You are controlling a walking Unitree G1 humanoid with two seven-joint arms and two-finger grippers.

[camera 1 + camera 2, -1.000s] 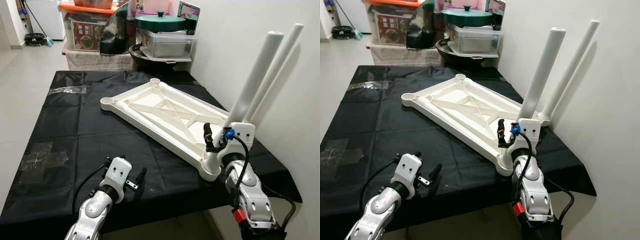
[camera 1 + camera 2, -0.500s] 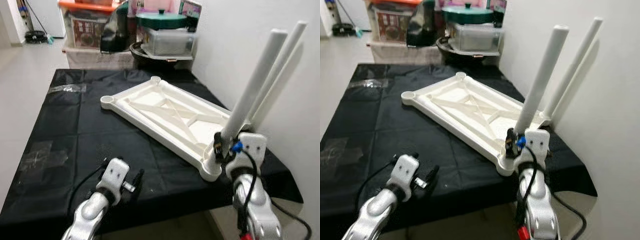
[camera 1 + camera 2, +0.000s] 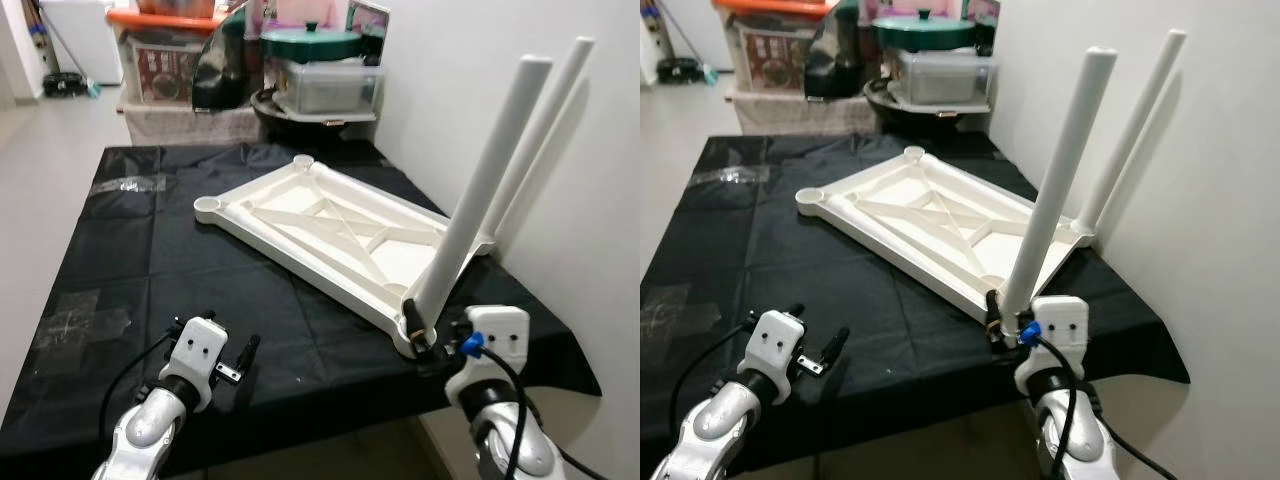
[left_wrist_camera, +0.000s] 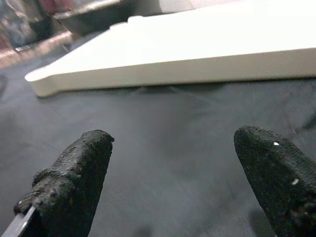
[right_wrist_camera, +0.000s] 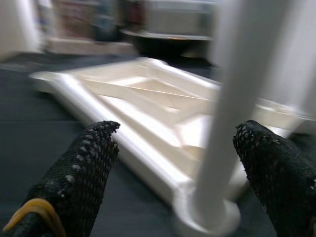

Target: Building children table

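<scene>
The left gripper [image 3: 247, 352] hovers spread and empty over the black cloth [image 3: 120, 250]. The right gripper [image 5: 173, 163] has let go of the near leg [image 3: 480, 190] and backed off, fingers apart (leg seated in its corner socket). Upturned tabletop [image 3: 330, 225]: two legs in, far sockets [image 3: 208, 205] unfilled.

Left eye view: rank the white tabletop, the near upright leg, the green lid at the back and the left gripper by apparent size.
1. white tabletop
2. near upright leg
3. green lid, though its distance shrinks it
4. left gripper, looking close to the lid in size, so that order is unsure
</scene>
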